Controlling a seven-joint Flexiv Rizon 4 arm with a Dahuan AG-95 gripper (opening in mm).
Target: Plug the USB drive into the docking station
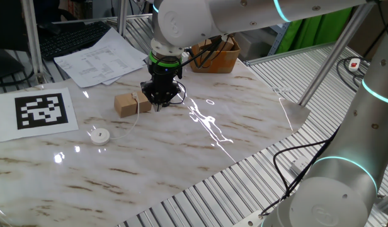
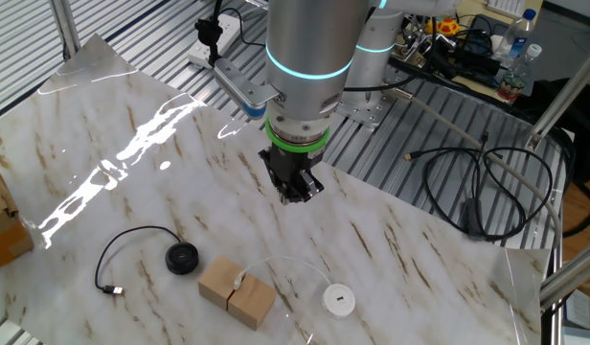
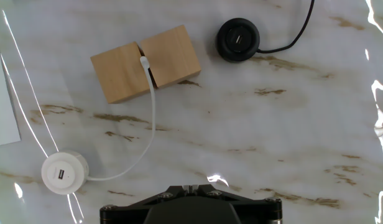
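Gripper (image 2: 293,189) hangs over the marble table (image 2: 400,259), fingers pointing down and closed together. One wooden block (image 3: 146,63), split in two halves, lies on the table. One white round docking station (image 3: 64,172) lies near it, its cable (image 3: 153,118) reaching the block. One black round puck (image 3: 238,40) lies beside the block.

On the tabletop (image 2: 448,278) lie two wooden blocks (image 3: 146,72) side by side; one white round docking puck (image 3: 64,173) with one white cable (image 3: 153,118); one black round puck (image 3: 238,40) with one black cable (image 2: 118,259). One printed marker sheet (image 1: 36,112); one stack of papers (image 1: 99,58); one cardboard box (image 1: 216,57).
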